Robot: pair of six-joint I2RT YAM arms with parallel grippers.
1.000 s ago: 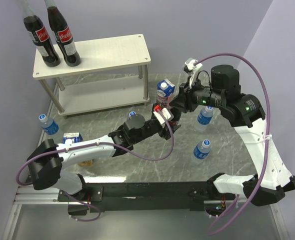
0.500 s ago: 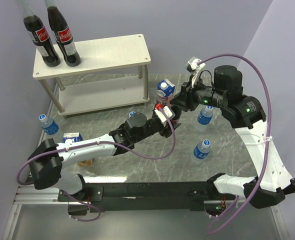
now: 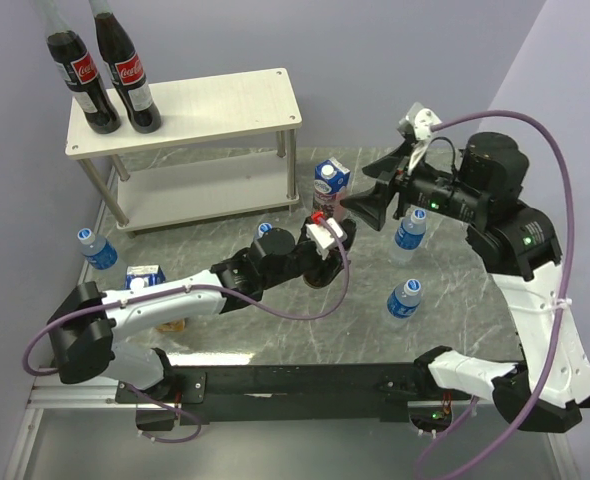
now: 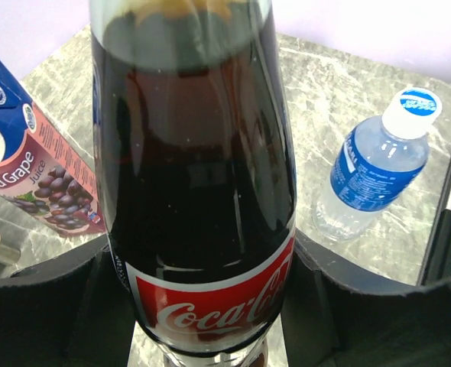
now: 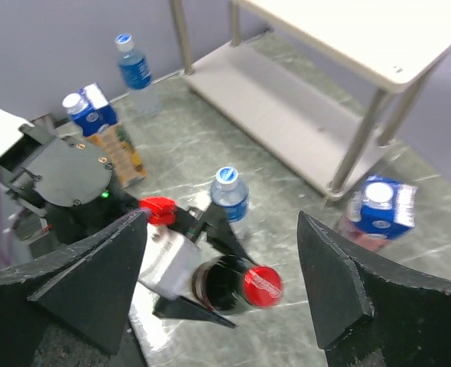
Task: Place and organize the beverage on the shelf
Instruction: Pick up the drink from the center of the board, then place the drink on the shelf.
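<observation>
My left gripper (image 4: 210, 325) is shut on a dark cola bottle (image 4: 202, 191) with a red label, one black finger (image 4: 53, 310) pressed against each side. The bottle is held upright above the table (image 3: 455, 300); its red cap (image 5: 262, 284) shows from above. My right gripper (image 5: 222, 279) hangs open above the cap and holds nothing. In the top view it (image 3: 367, 192) sits just right of the bottle (image 3: 321, 272). Two more cola bottles (image 3: 80, 85) (image 3: 130, 80) stand on the shelf (image 3: 215, 105), at the left end of its top board.
A purple juice carton (image 3: 332, 185) stands by the shelf's right leg. A yellow carton (image 3: 147, 280) is beside the left arm. Water bottles stand at the left (image 3: 97, 248), behind the left wrist (image 3: 267, 230), and on the right (image 3: 410, 230) (image 3: 403, 298).
The right gripper has opened, let go of the cola bottle's neck and drawn back up and to the right. The left gripper has closed onto the bottle's body.
</observation>
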